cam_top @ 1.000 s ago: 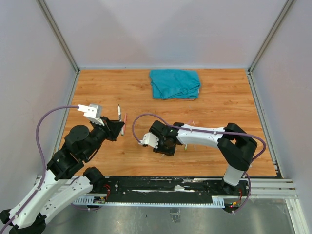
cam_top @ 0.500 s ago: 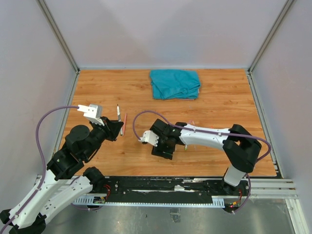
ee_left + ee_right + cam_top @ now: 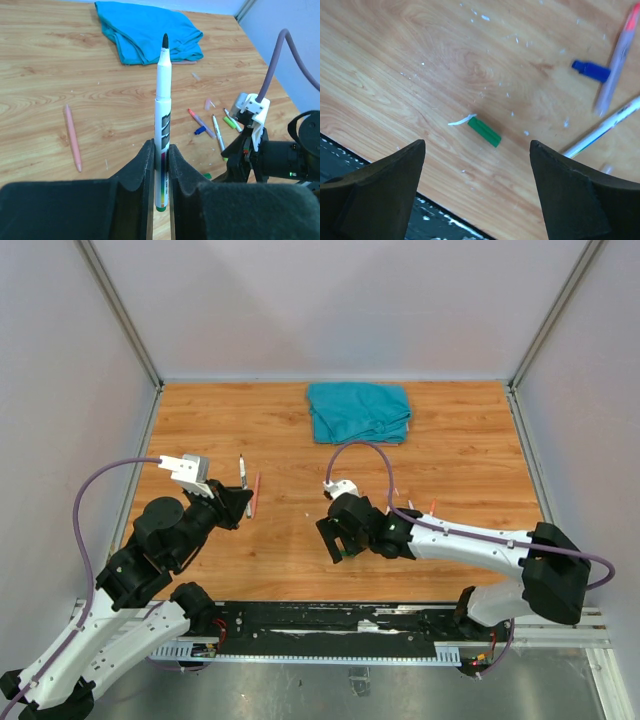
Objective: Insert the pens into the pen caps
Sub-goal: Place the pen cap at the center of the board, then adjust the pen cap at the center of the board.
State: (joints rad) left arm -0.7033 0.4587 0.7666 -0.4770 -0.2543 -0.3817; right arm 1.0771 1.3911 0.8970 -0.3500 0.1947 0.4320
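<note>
The left hand (image 3: 160,152) is clamped on an uncapped white-barrelled pen (image 3: 163,90) over the left side of the bench (image 3: 75,65). Its black tip points away from the hand, its base is green, and its dark print is unreadable. The right hand (image 3: 476,147), fingers wide apart, hangs over a green cap (image 3: 484,132) lying near the near edge. A blue cap (image 3: 590,70) lies farther in.

Raised left hand (image 3: 160,152) clamped on pen (image 3: 162,95); right hand (image 3: 477,145) low, jaws wide open, facing down.
</note>
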